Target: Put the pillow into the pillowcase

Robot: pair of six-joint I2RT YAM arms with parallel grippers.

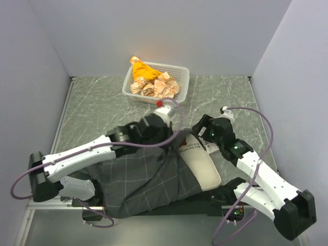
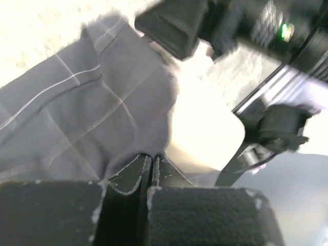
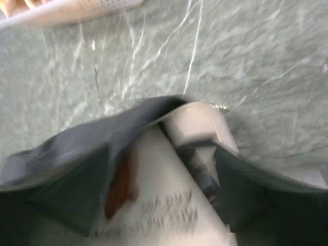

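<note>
The dark grey checked pillowcase (image 1: 141,177) lies bunched at the near left of the table. The cream pillow (image 1: 204,166) sticks out of its right side, with printed text and a brown mark showing. My left gripper (image 1: 165,132) is shut on a fold of the pillowcase (image 2: 92,113) at its opening, next to the bright pillow (image 2: 205,133). My right gripper (image 1: 202,130) is open over the pillow's far end. In the right wrist view its fingers (image 3: 61,195) straddle the pillow (image 3: 164,205), and the pillowcase edge (image 3: 97,136) lies across it.
A white basket (image 1: 180,72) holding an orange cloth (image 1: 143,70) and crumpled items stands at the back centre; its rim shows in the right wrist view (image 3: 77,11). Marbled grey tabletop (image 1: 97,107) lies around it. Walls close in on three sides.
</note>
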